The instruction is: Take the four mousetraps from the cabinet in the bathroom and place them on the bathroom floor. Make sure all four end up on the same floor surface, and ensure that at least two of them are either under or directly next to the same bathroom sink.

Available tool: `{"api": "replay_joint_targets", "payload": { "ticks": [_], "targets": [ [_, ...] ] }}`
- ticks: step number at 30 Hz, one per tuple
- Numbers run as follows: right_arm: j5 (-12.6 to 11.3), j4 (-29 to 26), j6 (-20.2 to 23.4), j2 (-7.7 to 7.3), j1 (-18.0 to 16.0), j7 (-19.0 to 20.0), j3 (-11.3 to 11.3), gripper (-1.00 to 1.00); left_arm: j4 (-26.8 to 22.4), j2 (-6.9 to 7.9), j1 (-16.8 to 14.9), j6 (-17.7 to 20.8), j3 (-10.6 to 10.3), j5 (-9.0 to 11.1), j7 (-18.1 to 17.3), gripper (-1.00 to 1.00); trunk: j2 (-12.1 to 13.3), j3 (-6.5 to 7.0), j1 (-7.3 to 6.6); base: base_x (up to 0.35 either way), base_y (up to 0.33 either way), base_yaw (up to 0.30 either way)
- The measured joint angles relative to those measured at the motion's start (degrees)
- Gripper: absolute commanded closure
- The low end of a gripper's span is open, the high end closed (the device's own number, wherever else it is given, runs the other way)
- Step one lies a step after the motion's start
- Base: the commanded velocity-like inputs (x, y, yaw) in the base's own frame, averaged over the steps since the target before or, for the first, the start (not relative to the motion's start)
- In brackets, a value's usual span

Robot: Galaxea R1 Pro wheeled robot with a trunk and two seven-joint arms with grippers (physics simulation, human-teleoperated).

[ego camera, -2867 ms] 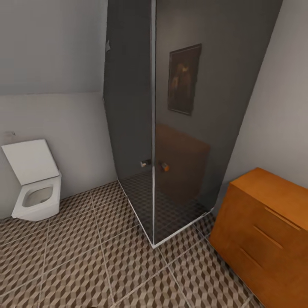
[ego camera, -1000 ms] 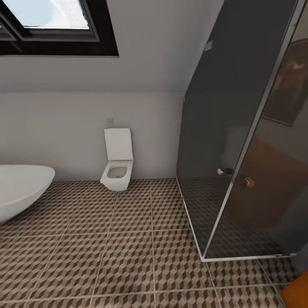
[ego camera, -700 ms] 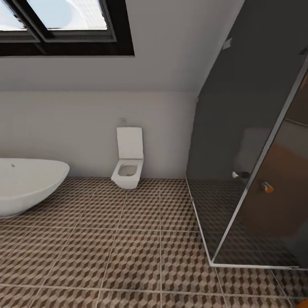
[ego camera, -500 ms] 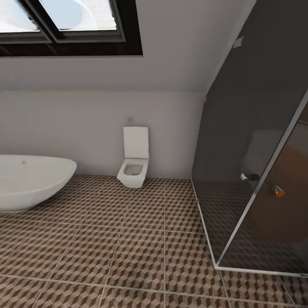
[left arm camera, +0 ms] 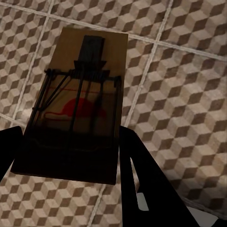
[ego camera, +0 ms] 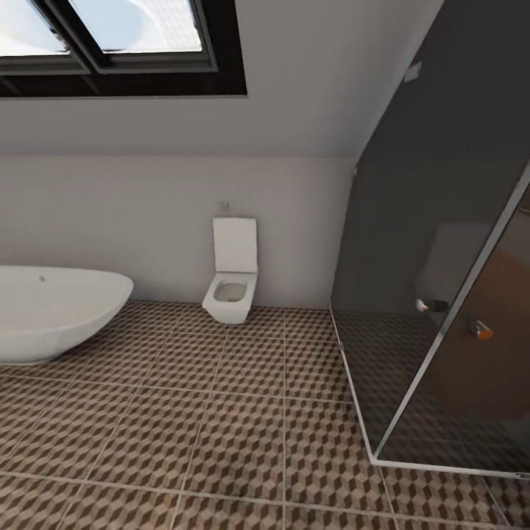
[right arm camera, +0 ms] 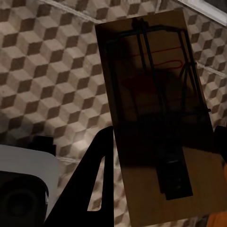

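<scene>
Transit step, carrying. L gripper (left arm camera: 66, 156) clamped on a mousetrap (left arm camera: 78, 101); R gripper (right arm camera: 163, 151) clamped on a second trap (right arm camera: 156, 109). Both hang above the floor (ego camera: 221, 412). Toilet (ego camera: 232, 283), tub (ego camera: 51, 309), shower (ego camera: 442, 258) ahead. Next, prob.: find the sink, lower traps beside it.

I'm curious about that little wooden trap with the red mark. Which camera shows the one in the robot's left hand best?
The left wrist view: the mousetrap lies close up between the dark fingers, wire parts clear, over the bathroom floor. The right wrist view shows a different mousetrap.
</scene>
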Motion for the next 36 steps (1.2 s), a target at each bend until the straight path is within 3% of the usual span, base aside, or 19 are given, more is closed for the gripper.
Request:
{"api": "replay_joint_targets", "payload": {
  "ticks": [15,36],
  "targets": [
    [-0.37,-0.26,-0.07,0.40,0.00,-0.07,0.00,1.00,0.09,0.08,0.00,0.01,0.00,0.00,-0.09,1.00,0.00,0.00,0.00,0.278,0.133,0.000],
    [-0.43,-0.27,-0.01,0.41,0.00,-0.04,-0.03,1.00,0.09,0.08,0.00,0.05,0.00,0.00,-0.09,1.00,0.00,0.00,0.00,0.267,0.227,0.000]
  ]
}}
